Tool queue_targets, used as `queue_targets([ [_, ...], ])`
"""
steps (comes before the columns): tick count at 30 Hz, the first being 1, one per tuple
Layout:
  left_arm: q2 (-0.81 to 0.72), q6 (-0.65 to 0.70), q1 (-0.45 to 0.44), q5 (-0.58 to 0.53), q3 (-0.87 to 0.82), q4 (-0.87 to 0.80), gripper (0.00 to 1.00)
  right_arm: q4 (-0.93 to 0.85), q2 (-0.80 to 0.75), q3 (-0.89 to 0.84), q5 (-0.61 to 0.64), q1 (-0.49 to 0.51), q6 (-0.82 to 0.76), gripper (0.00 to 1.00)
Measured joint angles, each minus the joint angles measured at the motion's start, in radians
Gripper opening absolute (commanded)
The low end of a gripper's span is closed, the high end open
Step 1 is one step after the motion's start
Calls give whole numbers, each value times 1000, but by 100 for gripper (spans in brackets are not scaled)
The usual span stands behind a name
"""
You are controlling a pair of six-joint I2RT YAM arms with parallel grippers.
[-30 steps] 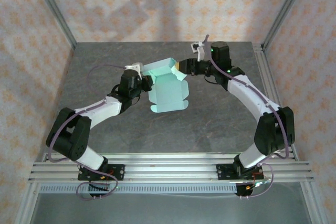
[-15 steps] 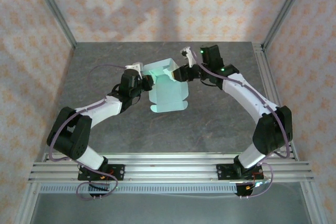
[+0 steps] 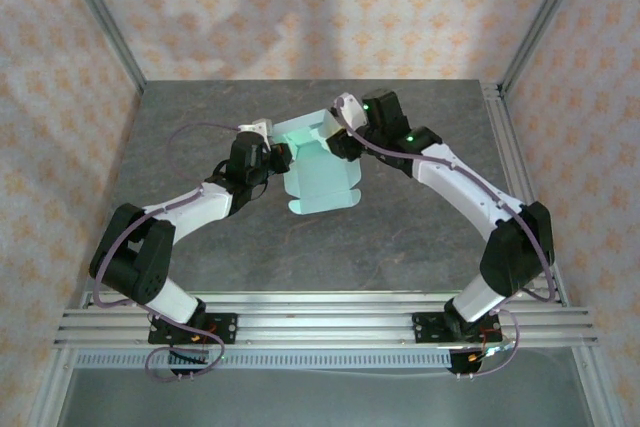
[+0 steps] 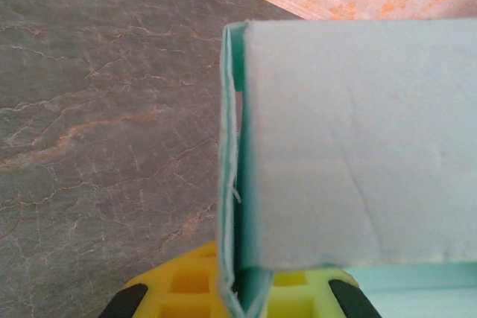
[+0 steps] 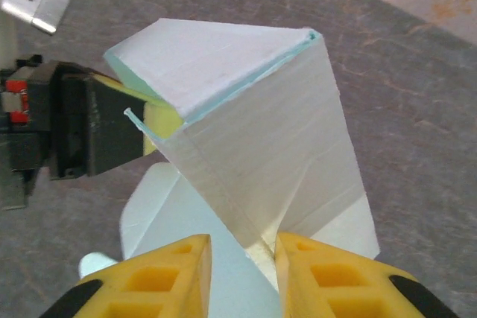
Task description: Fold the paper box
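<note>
The paper box (image 3: 320, 182) is a pale mint card partly folded, with its lower flap lying on the table and its upper panels raised. My left gripper (image 3: 281, 156) is shut on the box's left wall; in the left wrist view the doubled card edge (image 4: 237, 206) runs down between its yellow fingers (image 4: 186, 288). My right gripper (image 3: 341, 141) is at the box's upper right. In the right wrist view a folded corner of the box (image 5: 276, 132) sits in the gap of that gripper (image 5: 242, 258), against the right finger (image 5: 328, 273) and clear of the other. My left gripper (image 5: 97, 132) shows behind the card.
Both arms work over the back middle of the grey marbled table (image 3: 420, 227). Aluminium posts (image 3: 100, 17) stand at the back corners, and a rail (image 3: 320, 322) runs along the near edge. Patterned walls enclose the table.
My right gripper has swung left onto the box's raised upper right corner and its jaws have narrowed. The raised panel has tilted. My left gripper has kept its hold and place.
</note>
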Motion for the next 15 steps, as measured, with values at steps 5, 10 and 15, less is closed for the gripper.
queue_targets([
  [5,0,0,0,0,0,0,0,42,2,0,151,44,-32,26],
  [10,0,0,0,0,0,0,0,91,24,0,278,75,-63,24],
  [15,0,0,1,0,0,-1,0,131,52,4,389,105,-90,22],
])
